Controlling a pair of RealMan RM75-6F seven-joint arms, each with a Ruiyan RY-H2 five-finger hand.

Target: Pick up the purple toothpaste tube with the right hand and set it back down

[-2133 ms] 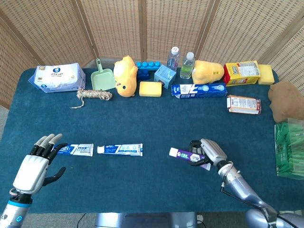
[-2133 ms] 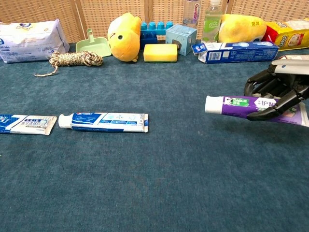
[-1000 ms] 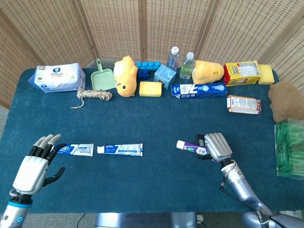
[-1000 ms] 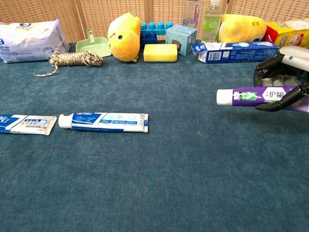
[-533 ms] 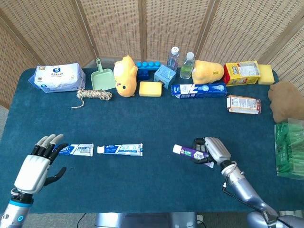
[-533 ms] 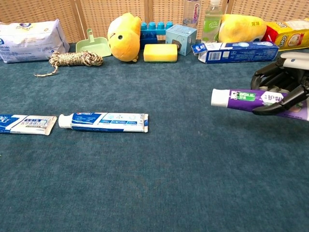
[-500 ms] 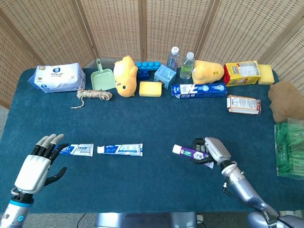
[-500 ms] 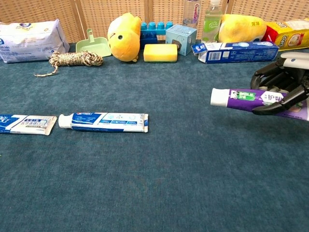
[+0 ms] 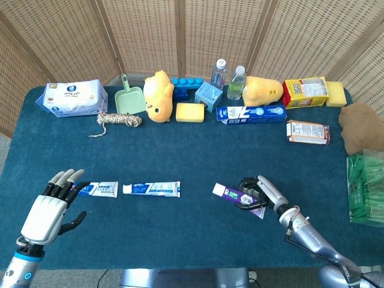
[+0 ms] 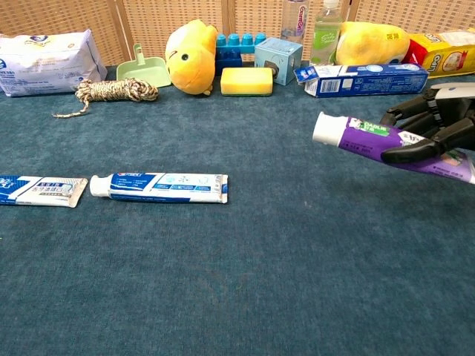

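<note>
- Your right hand (image 9: 262,192) grips the purple tube (image 9: 235,195), fingers curled over its middle and thumb across its near side; in the chest view the same hand (image 10: 434,126) sits at the right edge, partly cut off.
- The tube (image 10: 386,139) is in that grip near the right front of the table (image 9: 192,150), white cap pointing left and tilted up a little, tail end lower.
- Against half a second ago, the cap end has tipped upward and moved slightly left in the chest view; the hand now reaches in higher, fingers stretched further along the tube.
- Against a second ago, the tube sits a little higher, in about the same place in the head view.
- You cannot tell from either view whether the tube's tail touches the cloth; its height does not show from above, and the chest view crops it at the frame edge.
- Your left hand (image 9: 49,207) hovers at the left front with fingers spread, holding nothing, about where it was, its fingertips just beside the short blue-and-white tube (image 9: 96,189).
- A longer blue-and-white tube (image 9: 151,189) lies just right of that one, unmoved.
- Along the back edge, the yellow toy (image 9: 158,95), sponge (image 9: 189,112) and toothpaste box (image 9: 251,113) stand as before.
- The small print on the purple tube is too fine to read.
</note>
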